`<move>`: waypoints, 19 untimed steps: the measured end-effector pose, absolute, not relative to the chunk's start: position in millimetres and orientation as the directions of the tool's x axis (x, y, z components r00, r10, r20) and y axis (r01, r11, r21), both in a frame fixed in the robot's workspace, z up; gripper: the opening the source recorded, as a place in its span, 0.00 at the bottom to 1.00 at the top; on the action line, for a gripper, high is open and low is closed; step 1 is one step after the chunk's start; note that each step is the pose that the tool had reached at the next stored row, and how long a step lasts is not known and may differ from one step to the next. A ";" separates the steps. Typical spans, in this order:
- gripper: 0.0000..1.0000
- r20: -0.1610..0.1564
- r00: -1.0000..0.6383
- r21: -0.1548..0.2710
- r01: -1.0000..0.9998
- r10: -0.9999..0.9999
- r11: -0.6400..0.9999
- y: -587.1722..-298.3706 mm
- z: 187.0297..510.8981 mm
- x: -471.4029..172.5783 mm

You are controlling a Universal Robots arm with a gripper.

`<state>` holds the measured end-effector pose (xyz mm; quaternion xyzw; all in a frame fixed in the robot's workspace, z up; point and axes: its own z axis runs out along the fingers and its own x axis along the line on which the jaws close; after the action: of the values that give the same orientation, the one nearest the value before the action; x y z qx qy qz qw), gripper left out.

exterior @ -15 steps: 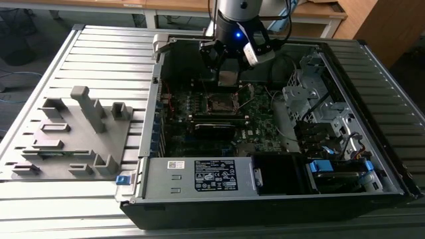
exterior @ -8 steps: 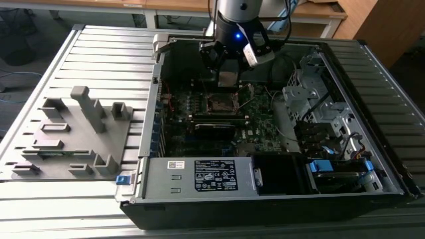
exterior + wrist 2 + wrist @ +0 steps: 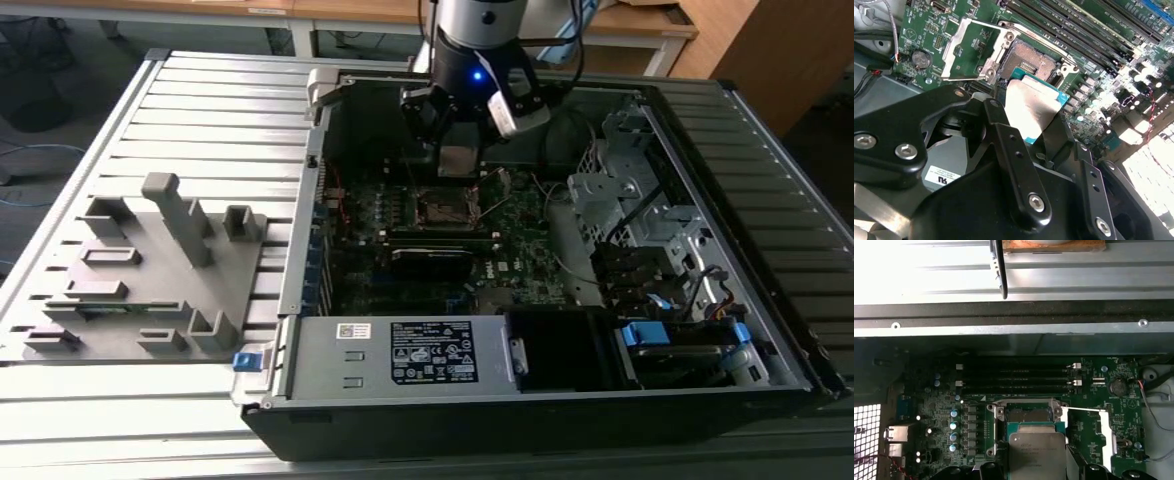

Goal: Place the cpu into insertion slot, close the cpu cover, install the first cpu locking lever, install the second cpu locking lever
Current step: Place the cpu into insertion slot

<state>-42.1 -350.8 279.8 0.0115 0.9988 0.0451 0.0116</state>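
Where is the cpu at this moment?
The cpu is gripped by the tool inside the computer case, near the middle of the exterior view, just above the insertion slot, whose cpu cover lies flipped open.

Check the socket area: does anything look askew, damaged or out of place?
Nothing stands out. The gripper holds the cpu close to the insertion slot, not yet seated. The slot's centre is bare, and the cpu cover is swung open beside it.
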 end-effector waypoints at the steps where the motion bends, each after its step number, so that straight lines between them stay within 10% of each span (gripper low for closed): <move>1: 0.54 -0.023 -0.999 0.090 0.022 0.024 0.996 -350.8 278.6 -42.2; 19: 0.54 -0.026 -0.999 0.090 0.021 0.024 0.996 -350.8 262.2 -45.4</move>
<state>-45.4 -350.8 262.2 0.0114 0.9988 0.0451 0.0135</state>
